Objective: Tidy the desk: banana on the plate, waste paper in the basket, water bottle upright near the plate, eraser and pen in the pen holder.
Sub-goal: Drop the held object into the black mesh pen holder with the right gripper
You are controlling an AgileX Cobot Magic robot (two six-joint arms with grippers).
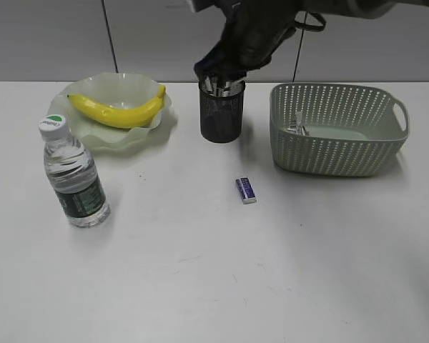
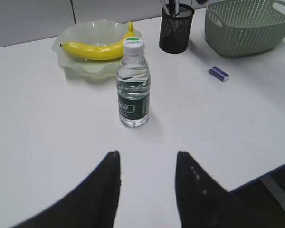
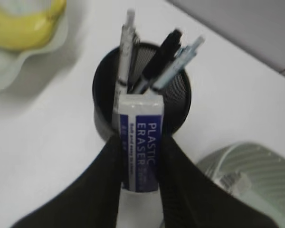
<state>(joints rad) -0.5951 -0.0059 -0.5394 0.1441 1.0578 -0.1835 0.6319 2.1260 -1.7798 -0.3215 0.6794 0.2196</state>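
Note:
My right gripper (image 3: 140,142) is shut on a blue and white eraser (image 3: 140,142) and holds it just over the mouth of the black mesh pen holder (image 3: 178,102), where three pens (image 3: 159,59) stand. From outside, that gripper (image 1: 223,71) hovers right above the pen holder (image 1: 222,114), while an eraser (image 1: 246,190) lies on the desk (image 1: 200,271) in front of it. The banana (image 1: 118,111) rests in the green plate (image 1: 139,132). Left of centre the water bottle (image 1: 73,175) stands upright. My left gripper (image 2: 147,154) is open and empty, short of the bottle (image 2: 133,88).
The sage-green basket (image 1: 336,153) stands right of the pen holder, with a waste paper wad (image 1: 298,123) inside. A wall runs along the desk's far edge. The desk's near edge (image 2: 270,171) shows at the right of the left wrist view.

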